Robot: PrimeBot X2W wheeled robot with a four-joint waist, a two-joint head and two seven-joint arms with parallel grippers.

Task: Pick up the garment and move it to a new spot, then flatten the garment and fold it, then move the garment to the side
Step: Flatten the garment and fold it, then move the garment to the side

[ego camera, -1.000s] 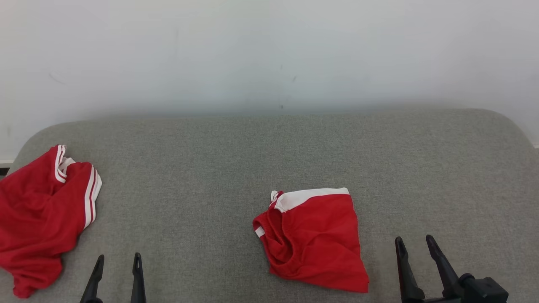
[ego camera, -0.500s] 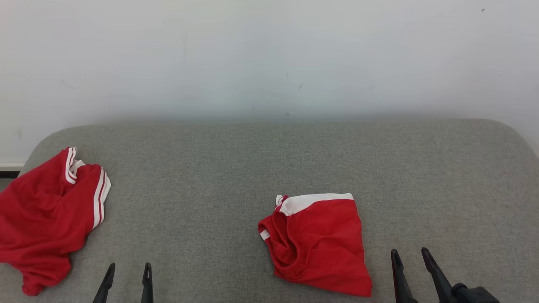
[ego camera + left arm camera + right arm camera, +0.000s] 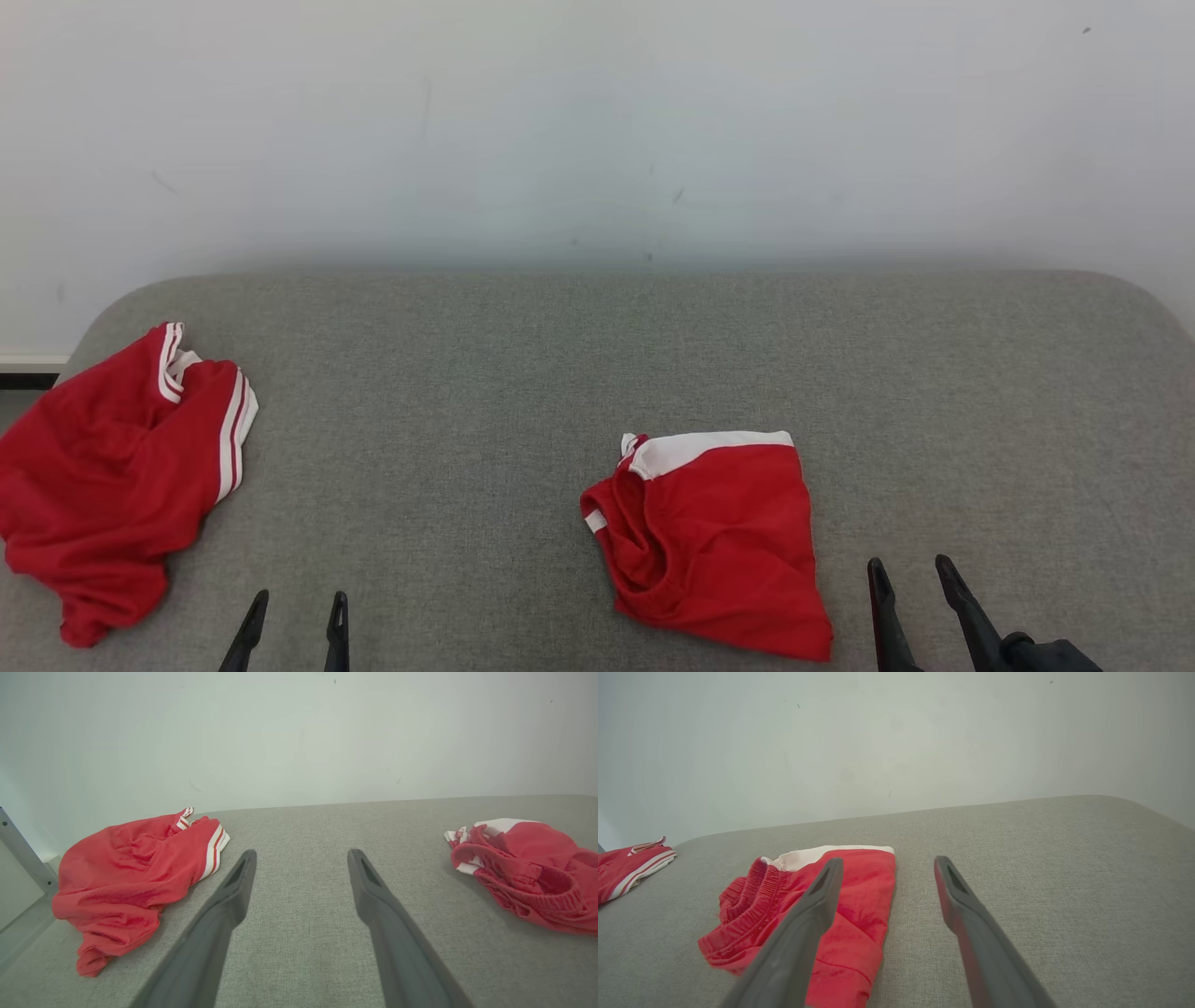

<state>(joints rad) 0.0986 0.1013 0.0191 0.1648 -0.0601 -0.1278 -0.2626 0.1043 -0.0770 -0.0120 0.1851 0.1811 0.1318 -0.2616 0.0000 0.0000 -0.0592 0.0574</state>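
A red garment [image 3: 717, 546] with a white band lies folded into a small block on the grey padded surface [image 3: 523, 373], right of centre. A second red garment [image 3: 112, 476] with white stripes lies crumpled at the left edge. My left gripper [image 3: 297, 602] stands open low in the head view, between the two garments and touching neither. Just right of the folded block, my right gripper [image 3: 910, 565] is open and holds nothing. The left wrist view has the left gripper [image 3: 301, 854] over bare fabric, with the crumpled garment [image 3: 135, 868] to its left and the folded one [image 3: 528, 868] to its right. In the right wrist view the right gripper [image 3: 887, 861] hovers by the folded garment's [image 3: 871, 882] right edge.
A plain white wall [image 3: 597, 121] rises behind the surface's rounded far edge. A grey metal bar [image 3: 23, 858] stands off the surface's left side. Bare grey fabric stretches between the garments and to the right of the folded one.
The whole head picture has shifted, so the camera moved. Both garments lie as before. Both grippers sit lower in the picture and stay open.
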